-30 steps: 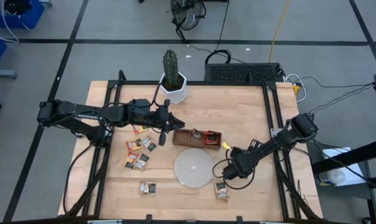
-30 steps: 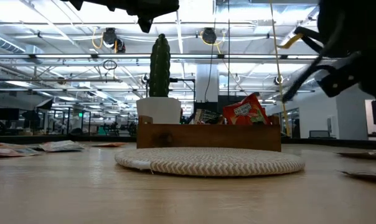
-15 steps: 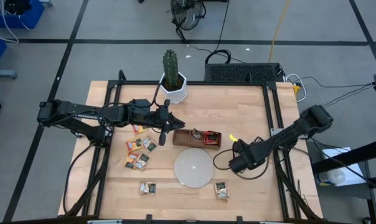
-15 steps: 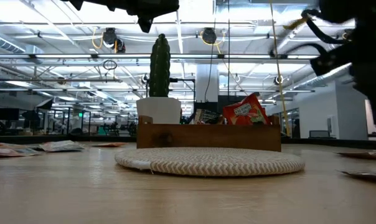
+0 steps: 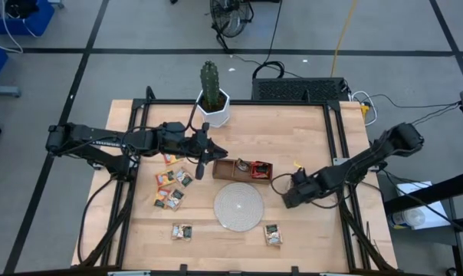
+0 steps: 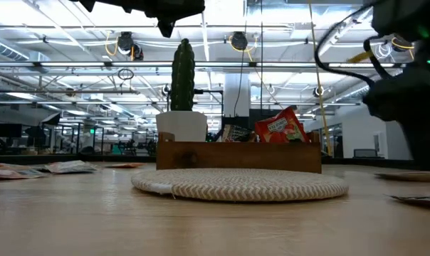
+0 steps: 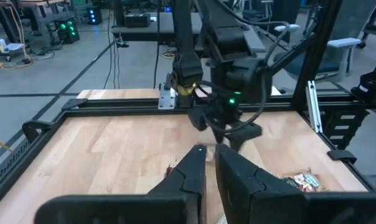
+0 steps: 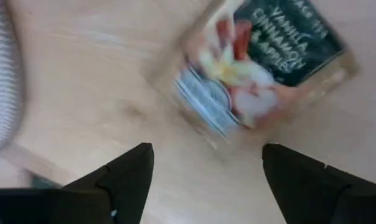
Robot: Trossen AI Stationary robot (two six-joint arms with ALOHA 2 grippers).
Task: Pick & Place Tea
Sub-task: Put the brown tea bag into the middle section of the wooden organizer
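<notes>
Conceivably, with the right gripper (image 5: 287,198) jaws spread wide and empty beside the round pale woven disc (image 5: 238,207), the flat green-wrapped tea sachet (image 8: 263,68) could be nudged rather than pinched, while the left gripper (image 5: 200,168) jaws are held narrow.

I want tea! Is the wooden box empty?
Not empty. The brown wooden tray holds sachets; a red tea sachet sticks up above its wall.

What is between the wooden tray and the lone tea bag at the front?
The round woven disc partly sits between the wooden tray and that tea bag, seen in the high view.
</notes>
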